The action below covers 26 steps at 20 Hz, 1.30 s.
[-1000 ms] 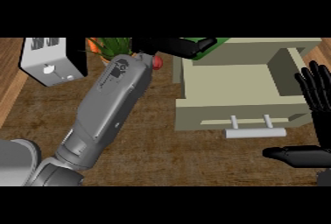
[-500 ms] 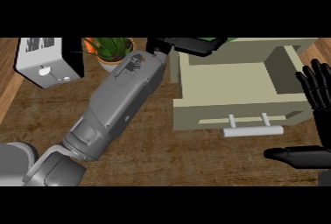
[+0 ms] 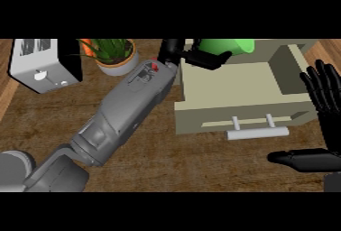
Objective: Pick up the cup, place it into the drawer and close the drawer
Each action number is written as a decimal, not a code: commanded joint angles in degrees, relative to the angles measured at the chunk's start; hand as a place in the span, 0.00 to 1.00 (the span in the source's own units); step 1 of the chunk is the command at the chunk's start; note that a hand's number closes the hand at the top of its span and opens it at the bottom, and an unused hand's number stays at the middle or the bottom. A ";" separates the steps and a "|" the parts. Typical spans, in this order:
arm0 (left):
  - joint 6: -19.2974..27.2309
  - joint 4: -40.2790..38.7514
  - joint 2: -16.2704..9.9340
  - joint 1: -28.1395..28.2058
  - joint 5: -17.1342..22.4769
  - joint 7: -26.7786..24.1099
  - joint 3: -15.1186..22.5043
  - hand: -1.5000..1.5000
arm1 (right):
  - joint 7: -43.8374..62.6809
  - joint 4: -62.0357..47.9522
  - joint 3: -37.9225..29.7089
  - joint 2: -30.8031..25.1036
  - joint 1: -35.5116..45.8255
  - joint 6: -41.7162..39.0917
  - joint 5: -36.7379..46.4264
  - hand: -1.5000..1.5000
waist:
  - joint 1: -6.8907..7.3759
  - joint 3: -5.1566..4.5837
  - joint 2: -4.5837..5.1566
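Observation:
The green cup (image 3: 226,45) is held over the far edge of the open beige drawer (image 3: 240,83), with my left hand (image 3: 193,56) shut on it from the left. The grey left forearm runs diagonally from the lower left up to the drawer's far-left corner. The drawer stands pulled out, its white handle (image 3: 258,132) facing me. My right hand (image 3: 323,99) rests open at the right edge, fingers up, thumb pointing left below the drawer front.
A white toaster (image 3: 43,63) stands at the far left. A potted plant (image 3: 114,54) with an orange item beside it sits between the toaster and my left arm. Brown counter (image 3: 200,158) lies in front of the drawer.
My left arm has swung right, carrying the green cup from beside the drawer's far-left corner to above its far edge. The right hand has not moved.

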<state>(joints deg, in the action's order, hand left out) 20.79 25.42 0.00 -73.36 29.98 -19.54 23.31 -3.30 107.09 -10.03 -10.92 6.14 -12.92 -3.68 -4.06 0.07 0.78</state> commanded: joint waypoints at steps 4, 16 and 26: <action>1.17 -0.95 0.00 0.79 2.53 3.44 9.09 0.00 | -0.33 -1.00 -0.51 -0.51 0.41 -0.95 -0.82 0.00 | -0.82 0.02 0.18; 9.57 3.99 0.00 1.76 5.92 0.51 15.22 0.00 | 2.78 2.02 0.79 0.87 1.44 -4.20 -8.09 0.00 | -1.03 -0.04 0.06; 8.56 5.09 0.00 -0.59 8.75 -2.72 10.14 0.00 | 2.81 4.79 -0.17 -6.91 -0.18 -10.97 -6.36 1.00 | 2.70 -0.07 -0.61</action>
<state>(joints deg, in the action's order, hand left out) 30.18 30.90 0.00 -73.48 38.80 -21.55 35.31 0.02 110.25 -10.22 -14.46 6.74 -21.75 -13.40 -2.79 0.02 0.44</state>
